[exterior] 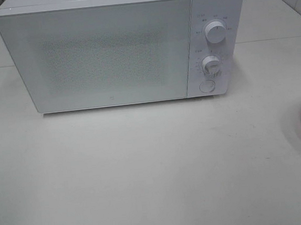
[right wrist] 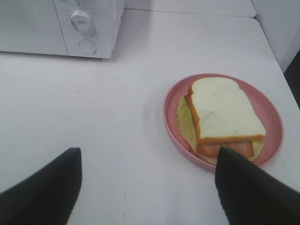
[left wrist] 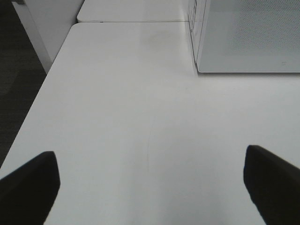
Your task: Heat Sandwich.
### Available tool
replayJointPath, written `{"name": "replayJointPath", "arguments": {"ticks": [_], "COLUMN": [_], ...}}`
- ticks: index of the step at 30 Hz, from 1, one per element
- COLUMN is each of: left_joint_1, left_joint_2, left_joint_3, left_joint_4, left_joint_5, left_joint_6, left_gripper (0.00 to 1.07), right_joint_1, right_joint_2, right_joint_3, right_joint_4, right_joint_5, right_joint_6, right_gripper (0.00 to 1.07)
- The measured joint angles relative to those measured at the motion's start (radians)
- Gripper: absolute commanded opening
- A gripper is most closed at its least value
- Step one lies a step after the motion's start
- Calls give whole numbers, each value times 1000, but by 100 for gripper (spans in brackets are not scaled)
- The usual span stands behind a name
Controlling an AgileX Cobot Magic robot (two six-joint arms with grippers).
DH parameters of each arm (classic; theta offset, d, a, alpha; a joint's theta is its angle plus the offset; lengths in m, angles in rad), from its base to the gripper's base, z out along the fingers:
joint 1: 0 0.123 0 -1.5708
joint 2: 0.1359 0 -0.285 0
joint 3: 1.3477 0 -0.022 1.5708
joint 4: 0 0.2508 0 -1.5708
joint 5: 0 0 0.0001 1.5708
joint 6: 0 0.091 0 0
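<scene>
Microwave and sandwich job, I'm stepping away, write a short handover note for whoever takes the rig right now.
Left gripper: open, empty, over bare table left of the microwave.
Right gripper: open, empty, fingers well above the table, short of the pink plate.
Sandwich: on the plate, right of the microwave; the exterior high view catches only the plate's edge.
Done: nothing visible; microwave door shut, sandwich not picked up.
Left: open the door, load the sandwich, shut the door, set the dials.
</scene>
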Motion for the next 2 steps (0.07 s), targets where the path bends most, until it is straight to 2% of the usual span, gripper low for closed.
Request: {"name": "replayJointPath", "arguments": {"ticks": [2], "left_joint_1": [0], "left_joint_2": [0], "left_joint_3": [0], "left_joint_4": [0], "left_joint_5": [0], "left_joint_6": [0], "left_gripper": [99], "right_joint_1": [0], "right_joint_2": [0], "right_joint_3": [0], "right_joint_4": [0], "right_joint_5": [0], "right_joint_6": [0], "right_gripper": [76]}}
